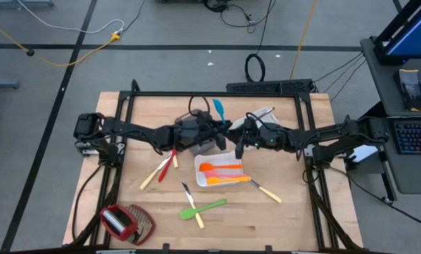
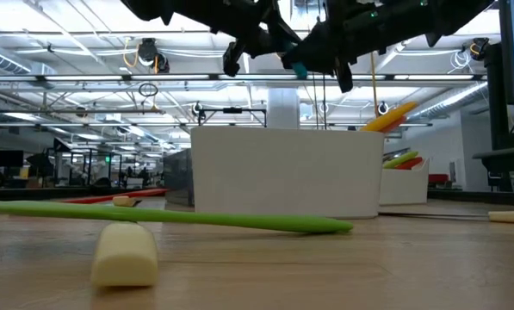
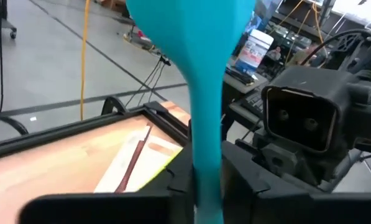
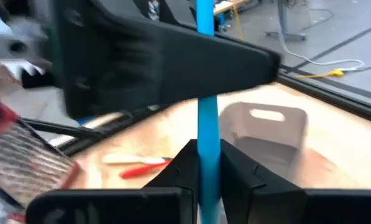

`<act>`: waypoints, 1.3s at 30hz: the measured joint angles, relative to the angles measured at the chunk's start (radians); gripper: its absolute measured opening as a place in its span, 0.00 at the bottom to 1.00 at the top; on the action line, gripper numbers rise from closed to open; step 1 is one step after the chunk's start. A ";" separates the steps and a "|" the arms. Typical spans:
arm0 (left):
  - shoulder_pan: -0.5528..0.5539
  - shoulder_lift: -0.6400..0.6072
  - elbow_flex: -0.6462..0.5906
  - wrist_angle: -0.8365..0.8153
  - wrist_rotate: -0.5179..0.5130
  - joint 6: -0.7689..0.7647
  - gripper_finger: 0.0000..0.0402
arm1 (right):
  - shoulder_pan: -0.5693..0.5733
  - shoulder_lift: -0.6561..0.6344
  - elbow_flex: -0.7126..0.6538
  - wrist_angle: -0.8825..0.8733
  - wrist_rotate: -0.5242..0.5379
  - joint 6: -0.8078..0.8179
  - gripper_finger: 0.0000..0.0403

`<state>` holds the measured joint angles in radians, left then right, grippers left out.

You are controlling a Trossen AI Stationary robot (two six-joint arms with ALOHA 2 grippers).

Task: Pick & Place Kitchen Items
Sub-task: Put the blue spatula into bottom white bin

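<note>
High view: camera overhead, facing straight down, takes in the whole table (image 1: 266, 219) and both arms. Low view: camera at table-top height near the front edge, facing level across toward the far room, very close to a green spatula (image 2: 179, 218) and the white tray (image 2: 282, 172). Left wrist view: looks along the blue spatula (image 3: 204, 93) toward the right arm's camera housing. Right wrist view: looks along the same spatula toward the left arm. Both wrist views share it at close range.
</note>
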<state>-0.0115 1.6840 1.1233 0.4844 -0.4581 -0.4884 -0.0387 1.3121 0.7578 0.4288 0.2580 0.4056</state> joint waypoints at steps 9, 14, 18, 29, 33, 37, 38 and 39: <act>-0.002 -0.003 0.000 -0.036 0.027 -0.065 0.44 | -0.011 -0.016 -0.002 -0.027 0.011 0.001 0.07; -0.013 -0.013 0.000 -0.097 0.110 -0.072 0.59 | -0.033 -0.047 -0.003 -0.042 0.000 -0.009 0.07; -0.017 -0.046 0.001 -0.241 0.205 -0.102 0.66 | -0.046 -0.079 -0.003 -0.101 0.031 -0.030 0.07; -0.049 -0.178 0.000 -0.614 0.197 -0.175 0.67 | -0.056 -0.185 -0.002 -0.307 0.060 -0.103 0.07; -0.068 -0.244 0.001 -0.683 0.105 -0.170 0.67 | -0.020 -0.209 -0.002 -0.393 0.052 -0.104 0.07; -0.085 -0.298 0.001 -0.788 -0.009 -0.177 0.68 | 0.038 -0.209 -0.002 -0.464 0.028 -0.120 0.07; -0.089 -0.315 -0.002 -0.824 -0.030 -0.180 0.68 | 0.058 -0.208 -0.002 -0.479 0.027 -0.134 0.07; -0.094 -0.327 -0.006 -0.834 -0.042 -0.187 0.68 | 0.076 -0.207 -0.002 -0.490 0.028 -0.151 0.07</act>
<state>-0.1059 1.3571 1.1173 -0.3500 -0.5005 -0.6751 0.0373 1.1055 0.7563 -0.0616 0.2857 0.2546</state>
